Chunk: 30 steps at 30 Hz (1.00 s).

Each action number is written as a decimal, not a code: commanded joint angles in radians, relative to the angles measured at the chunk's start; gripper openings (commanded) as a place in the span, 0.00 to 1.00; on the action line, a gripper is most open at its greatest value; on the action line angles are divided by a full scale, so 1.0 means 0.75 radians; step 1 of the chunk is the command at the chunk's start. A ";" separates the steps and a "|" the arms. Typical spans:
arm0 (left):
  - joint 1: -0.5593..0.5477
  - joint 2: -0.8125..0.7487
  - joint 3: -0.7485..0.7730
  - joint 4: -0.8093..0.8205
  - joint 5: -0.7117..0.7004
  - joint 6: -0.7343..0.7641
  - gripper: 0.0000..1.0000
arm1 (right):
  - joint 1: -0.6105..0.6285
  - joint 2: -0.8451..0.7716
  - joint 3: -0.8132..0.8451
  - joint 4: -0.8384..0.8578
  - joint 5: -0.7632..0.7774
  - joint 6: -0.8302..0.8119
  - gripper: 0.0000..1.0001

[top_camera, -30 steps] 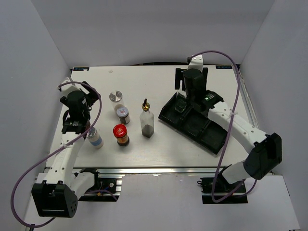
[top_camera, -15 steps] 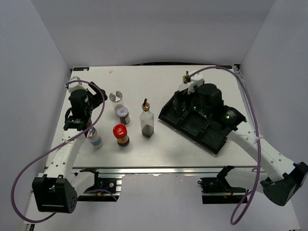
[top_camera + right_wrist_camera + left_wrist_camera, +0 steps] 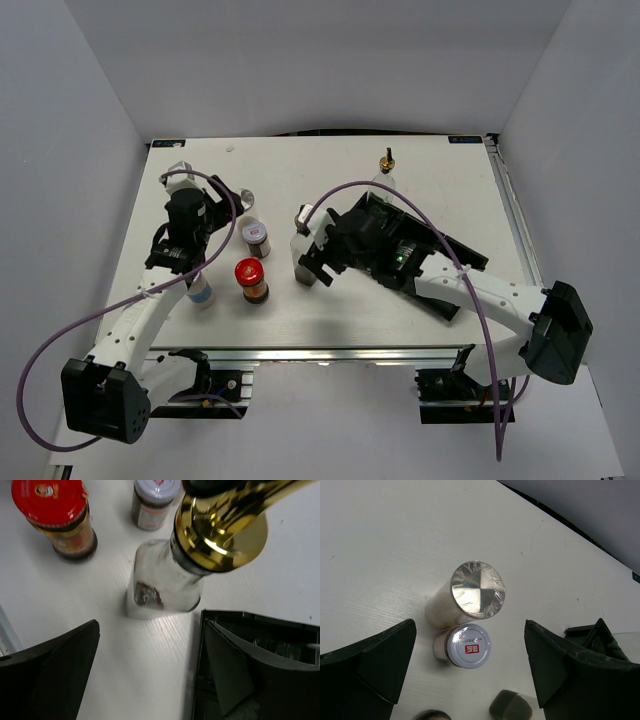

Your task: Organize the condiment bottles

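Note:
A clear glass bottle with a gold pourer [image 3: 302, 252] stands mid-table. My right gripper [image 3: 318, 262] is open and empty at its right side. In the right wrist view the bottle [image 3: 162, 587] stands just ahead of the spread gripper [image 3: 150, 680]. A second glass bottle [image 3: 386, 170] stands at the far end of the black tray [image 3: 462, 262]. My left gripper [image 3: 190, 250] is open and empty above the table. Its view shows the silver-lidded jar [image 3: 477, 589] and the white-lidded jar [image 3: 468, 646] ahead of the gripper [image 3: 470, 680]. The red-capped jar [image 3: 251, 280] and the white blue-banded bottle [image 3: 200, 291] stand near the front left.
The right arm lies over most of the tray. The tray's left corner [image 3: 250, 630] sits right beside the centre bottle. The silver-lidded jar [image 3: 240, 199] and the white-lidded jar [image 3: 257, 237] stand touching. White walls enclose the table on three sides.
My right gripper has left a glass bottle standing at the tray's far end and swung left to the centre bottle. My left gripper has moved right, toward the jars.

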 commanded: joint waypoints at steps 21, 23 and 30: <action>-0.004 0.013 0.089 -0.037 -0.040 -0.046 0.98 | -0.002 0.192 0.017 0.689 0.081 0.153 0.30; -0.004 0.019 0.084 -0.002 -0.036 -0.046 0.98 | -0.002 0.190 0.031 0.693 0.073 0.153 0.21; -0.004 0.007 0.113 -0.027 -0.036 -0.032 0.98 | -0.002 0.099 0.095 0.610 0.063 0.153 0.00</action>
